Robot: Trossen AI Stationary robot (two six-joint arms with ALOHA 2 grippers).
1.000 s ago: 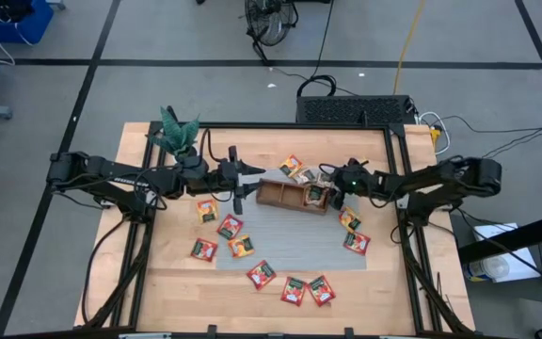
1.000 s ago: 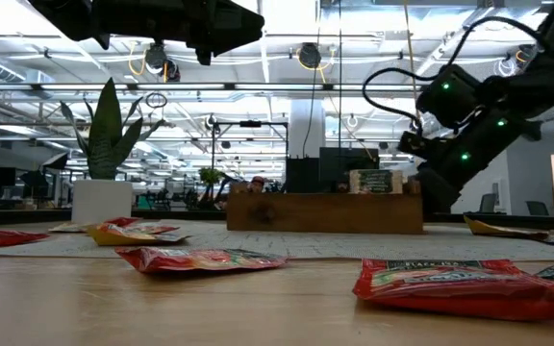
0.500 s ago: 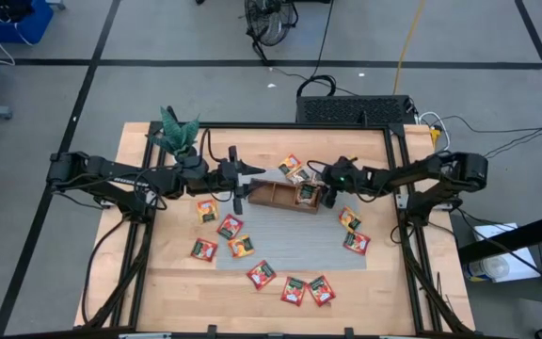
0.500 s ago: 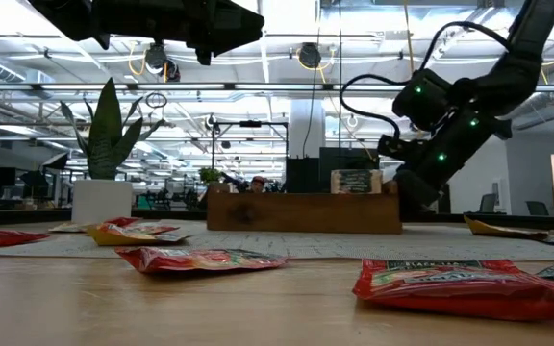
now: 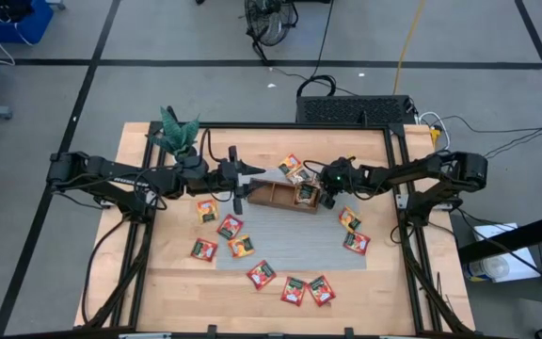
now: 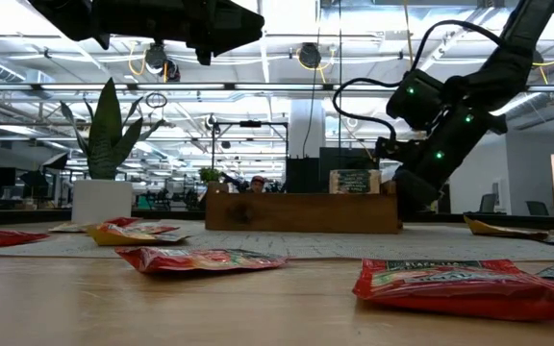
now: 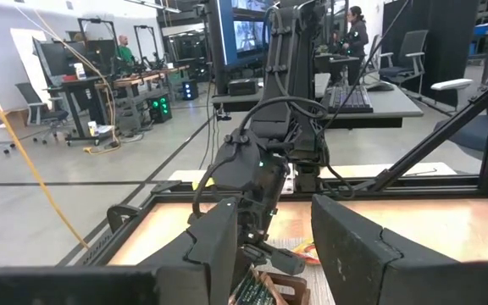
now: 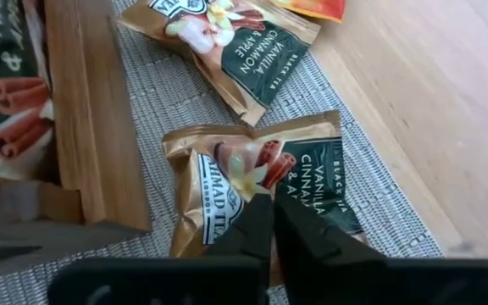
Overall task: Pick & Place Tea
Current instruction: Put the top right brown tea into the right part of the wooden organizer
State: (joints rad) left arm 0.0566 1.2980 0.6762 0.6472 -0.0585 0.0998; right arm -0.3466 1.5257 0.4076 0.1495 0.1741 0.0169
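The brown wooden tray (image 5: pixel 280 196) lies on the grey mat (image 5: pixel 290 240) with a dark-green sachet (image 6: pixel 354 181) standing in its right compartment. Red and orange tea sachets (image 5: pixel 230 226) lie flat around it. Two gold sachets (image 8: pixel 252 178) lie on the mat just past the tray's far right corner. My right gripper (image 8: pixel 269 222) is shut, low at the tray's right end (image 5: pixel 325 191), its tips over the nearer gold sachet. My left gripper (image 5: pixel 237 177) is open and empty, high above the tray's left end. My right gripper's shut fingertips (image 8: pixel 259 212) point slanting down at the gold sachet's near edge (image 8: pixel 227 212) beside the tray's wall (image 8: pixel 100 144). The fingers hide the spot, so I cannot tell whether they touch the sachet or the tray.
A potted plant (image 5: pixel 179 132) stands at the table's far left. Several sachets (image 5: pixel 293 290) lie along the mat's near edge and two (image 5: pixel 354 235) at its right edge. Black frame rails (image 5: pixel 398 179) border the table.
My right gripper has gone down and a little toward the table's left edge, ending low at the tray's right end. The tray has slid left on the mat along with it, the dark-green sachet still standing in it.
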